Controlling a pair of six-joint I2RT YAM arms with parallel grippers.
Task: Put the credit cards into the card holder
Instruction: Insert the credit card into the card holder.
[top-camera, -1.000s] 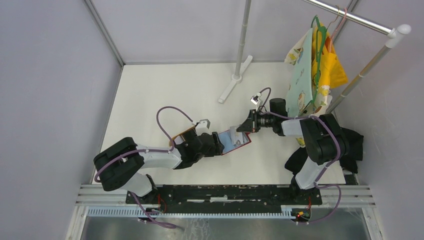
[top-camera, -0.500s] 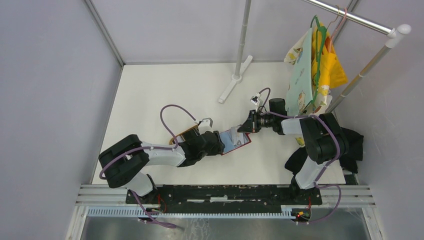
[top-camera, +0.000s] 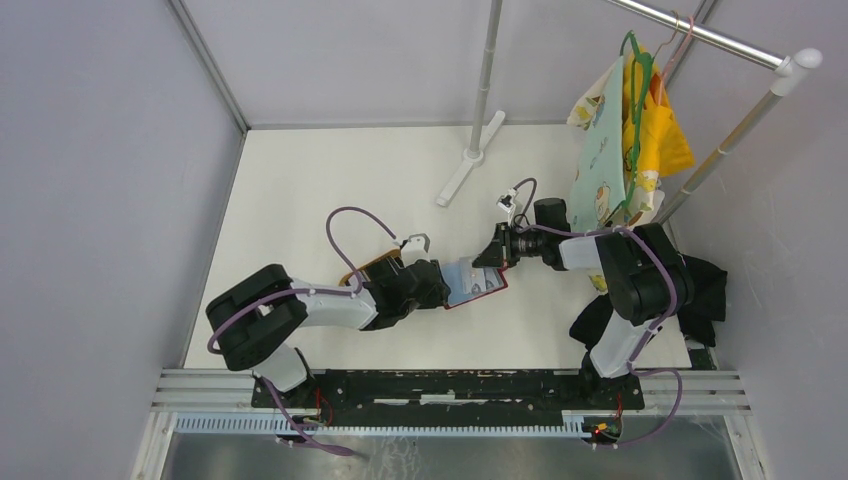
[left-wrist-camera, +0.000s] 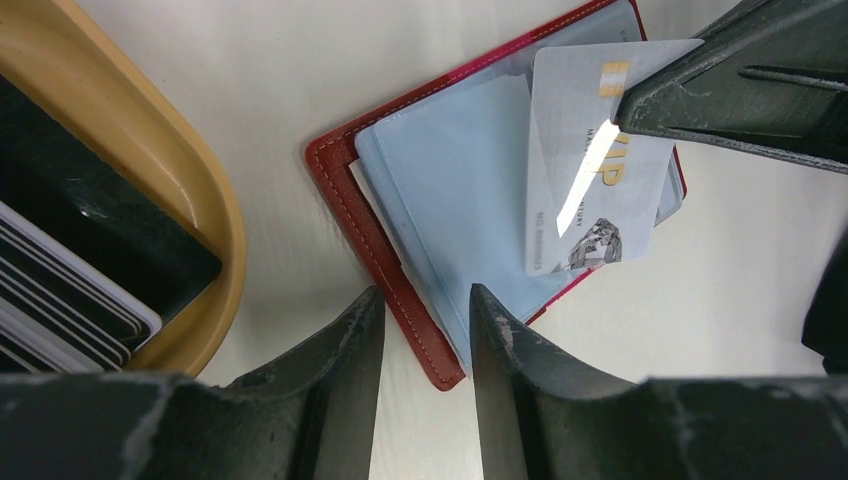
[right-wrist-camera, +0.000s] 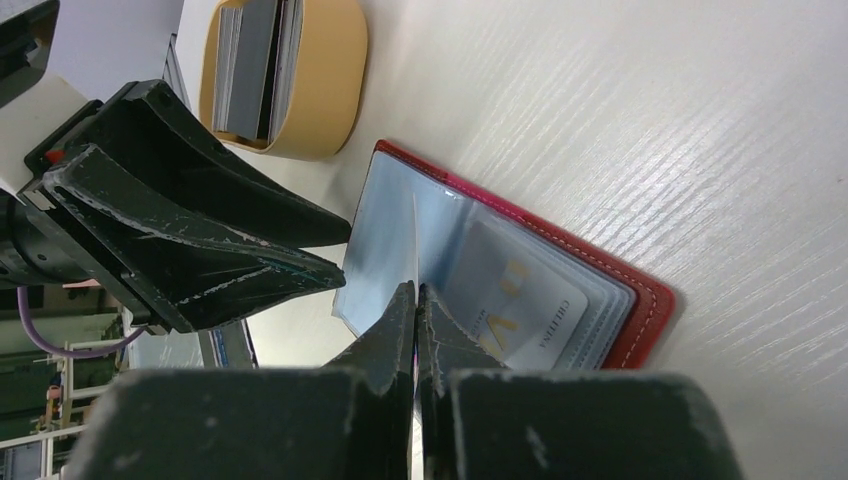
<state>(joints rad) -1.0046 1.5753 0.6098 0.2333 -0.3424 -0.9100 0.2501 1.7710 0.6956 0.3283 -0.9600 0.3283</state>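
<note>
left gripper (left-wrist-camera: 425, 295) slid in on the card holder (left-wrist-camera: 450, 200), jaws narrowing but still apart astride its red edge — right gripper (right-wrist-camera: 415, 290) pinched shut on the credit card. pale credit card (left-wrist-camera: 590, 190) sits skewed, looks only part in — needs seating.

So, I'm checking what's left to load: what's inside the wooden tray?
A stack of black and pale cards stands on edge in the tray. They overlap and run out of view, so their count is hidden.

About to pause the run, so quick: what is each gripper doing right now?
Left gripper: jaws open over the card holder at its red edge, holding nothing.
Right gripper: jaws shut on the pale credit card at the holder's pocket panels.
</note>
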